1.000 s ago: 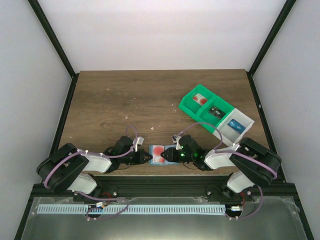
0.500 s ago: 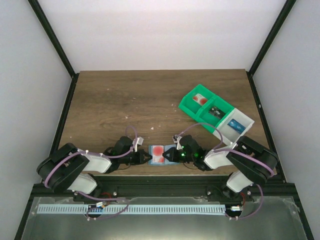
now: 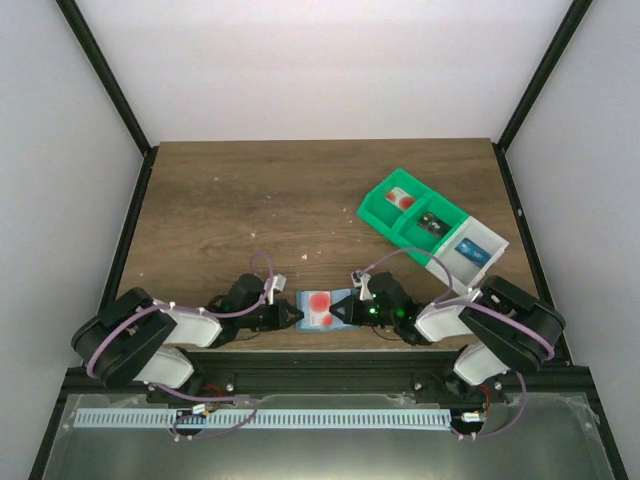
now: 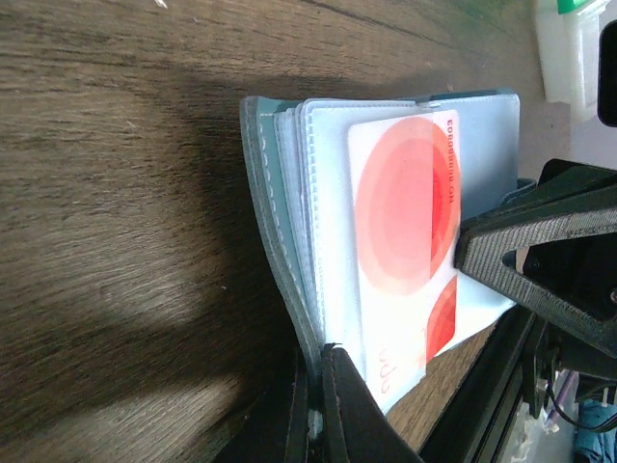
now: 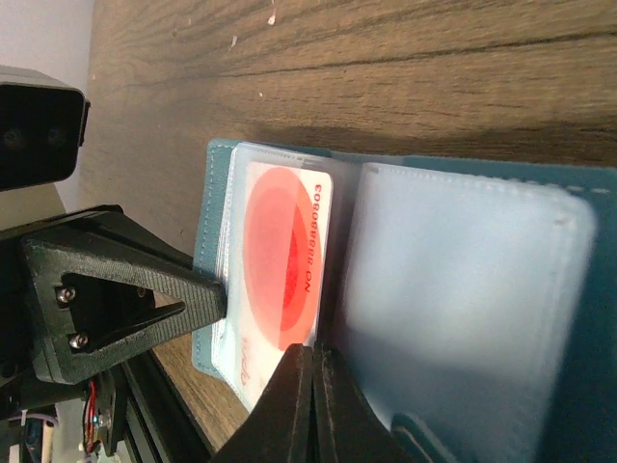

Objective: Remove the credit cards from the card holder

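— Right gripper (image 5: 310, 365)?
— Jaws pinched together, on the near edge of the credit card (image 5: 281, 256) as far as I can tell; it lies flat just ahead-left of my tips, long side running away from me
— And the card holder (image 5: 463, 289)?
— Spread open under it; my left gripper (image 4: 323, 355) clamps its edge off to my left, so I'd draw back toward my wrist

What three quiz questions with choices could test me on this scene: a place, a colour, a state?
1. Where is the card holder? A inside a drawer; B between the left gripper and right gripper; C on a shelf.
2. What colour is the circle on the card? A blue; B green; C red.
3. The card holder is: A open; B folded shut; C standing upright.
Answers: B, a gripper sits at each side; C, both wrist views show red; A, its pages lie spread.
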Controlling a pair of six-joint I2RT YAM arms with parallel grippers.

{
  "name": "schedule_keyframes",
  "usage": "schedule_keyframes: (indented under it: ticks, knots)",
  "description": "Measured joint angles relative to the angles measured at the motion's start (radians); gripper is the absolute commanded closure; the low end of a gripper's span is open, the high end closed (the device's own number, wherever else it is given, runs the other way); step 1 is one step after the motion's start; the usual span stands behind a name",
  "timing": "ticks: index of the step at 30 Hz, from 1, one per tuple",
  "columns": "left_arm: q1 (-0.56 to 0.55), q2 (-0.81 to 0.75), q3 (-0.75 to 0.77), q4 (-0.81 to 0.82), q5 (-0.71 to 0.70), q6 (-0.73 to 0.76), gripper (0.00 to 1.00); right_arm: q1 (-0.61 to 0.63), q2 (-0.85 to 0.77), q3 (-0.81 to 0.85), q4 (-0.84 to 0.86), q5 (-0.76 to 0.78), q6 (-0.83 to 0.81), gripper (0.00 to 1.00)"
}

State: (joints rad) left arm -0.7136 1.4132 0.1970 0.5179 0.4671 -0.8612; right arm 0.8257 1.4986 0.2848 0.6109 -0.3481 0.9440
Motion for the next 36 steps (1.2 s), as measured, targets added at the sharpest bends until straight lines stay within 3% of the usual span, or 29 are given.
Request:
schedule_keyframes:
  ticks: [12,26,28,32,36]
  knots:
    - [-0.002,-0.013,-0.003,-0.012,-0.015,-0.005,1.00,-0.013,-0.055,-0.026,-0.005,0.002,-0.008,0.99]
    - [-0.004,-0.126,-0.003,-0.115,-0.082,-0.028,0.94,-0.047,-0.279,-0.102,-0.110,0.019,-0.019,1.00]
    - [-0.004,-0.124,0.004,-0.126,-0.085,-0.027,0.87,-0.048,-0.276,-0.097,-0.125,0.018,-0.029,1.00]
    - [-0.004,-0.098,0.018,-0.143,-0.092,-0.019,0.62,-0.050,-0.241,-0.078,-0.143,0.014,-0.038,0.99]
    - [-0.005,-0.112,0.025,-0.146,-0.098,-0.024,0.53,-0.050,-0.220,-0.066,-0.150,0.015,-0.038,1.00]
